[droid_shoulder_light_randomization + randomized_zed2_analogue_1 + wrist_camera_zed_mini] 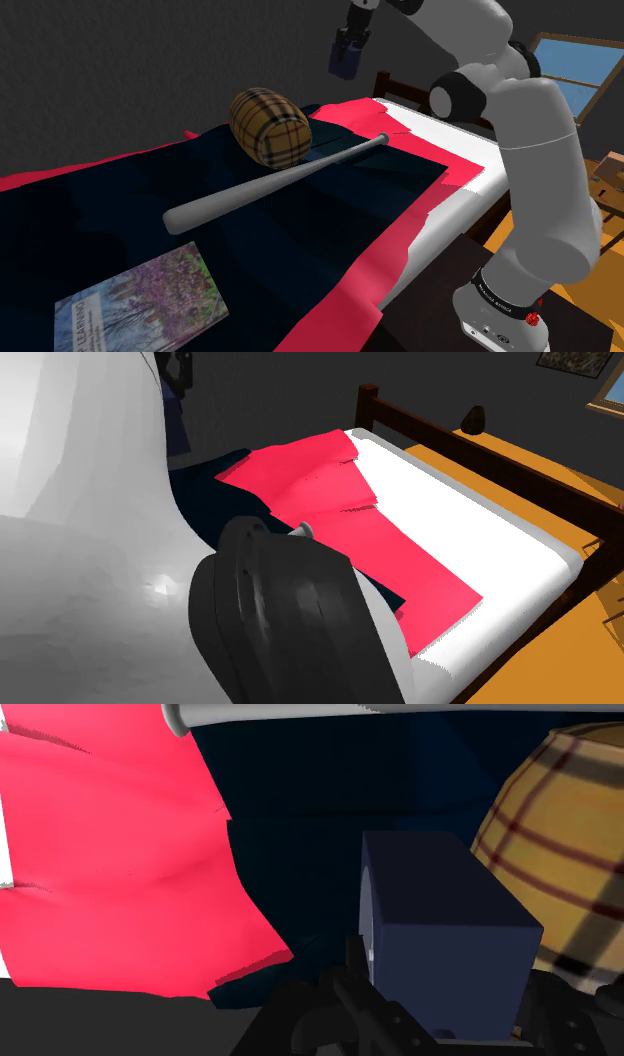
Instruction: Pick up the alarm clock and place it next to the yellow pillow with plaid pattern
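My gripper (347, 50) hangs in the air above the far end of the bed, shut on the alarm clock (344, 60), a dark blue boxy block. In the wrist view the alarm clock (440, 939) sits clasped between the two black fingers (352, 979) of the gripper (445, 984). The yellow plaid pillow (270, 124) is barrel-shaped and lies on the dark blue blanket, below the gripper and toward the shoulder view's left. Seen from the wrist, the pillow (560, 844) lies right beside and below the clock.
A grey baseball bat (280, 180) lies slantwise across the dark blanket (300, 240) in front of the pillow. A book (140, 305) with a flowery cover rests near the front. Red cloth (350, 522) and white mattress (480, 532) fill the wood-framed bed; a small dark object (473, 418) stands behind the frame.
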Motion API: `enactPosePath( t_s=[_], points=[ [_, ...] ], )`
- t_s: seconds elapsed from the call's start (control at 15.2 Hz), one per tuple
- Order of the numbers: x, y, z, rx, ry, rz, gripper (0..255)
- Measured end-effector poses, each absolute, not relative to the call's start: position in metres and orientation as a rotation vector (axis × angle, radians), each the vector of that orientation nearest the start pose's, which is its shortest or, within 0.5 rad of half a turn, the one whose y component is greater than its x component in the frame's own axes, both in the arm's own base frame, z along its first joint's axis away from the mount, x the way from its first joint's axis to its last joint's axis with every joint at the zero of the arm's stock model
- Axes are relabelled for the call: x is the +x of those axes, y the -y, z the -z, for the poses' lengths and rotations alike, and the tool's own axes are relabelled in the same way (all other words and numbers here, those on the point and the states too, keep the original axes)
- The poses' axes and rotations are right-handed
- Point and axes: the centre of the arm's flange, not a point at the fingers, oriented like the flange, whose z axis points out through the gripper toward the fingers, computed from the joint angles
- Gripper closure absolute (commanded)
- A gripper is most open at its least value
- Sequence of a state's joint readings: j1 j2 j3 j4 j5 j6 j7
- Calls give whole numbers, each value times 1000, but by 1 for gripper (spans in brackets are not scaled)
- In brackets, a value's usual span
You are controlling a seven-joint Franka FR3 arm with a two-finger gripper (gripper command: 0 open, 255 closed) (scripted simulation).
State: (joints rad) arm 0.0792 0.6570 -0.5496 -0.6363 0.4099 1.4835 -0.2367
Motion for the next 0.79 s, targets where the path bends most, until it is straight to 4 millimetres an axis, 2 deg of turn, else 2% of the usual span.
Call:
enactPosePath(
  t_s=[0.79],
  points=[
    [696,100,-597,-3113,-9,400,255]
  ],
)
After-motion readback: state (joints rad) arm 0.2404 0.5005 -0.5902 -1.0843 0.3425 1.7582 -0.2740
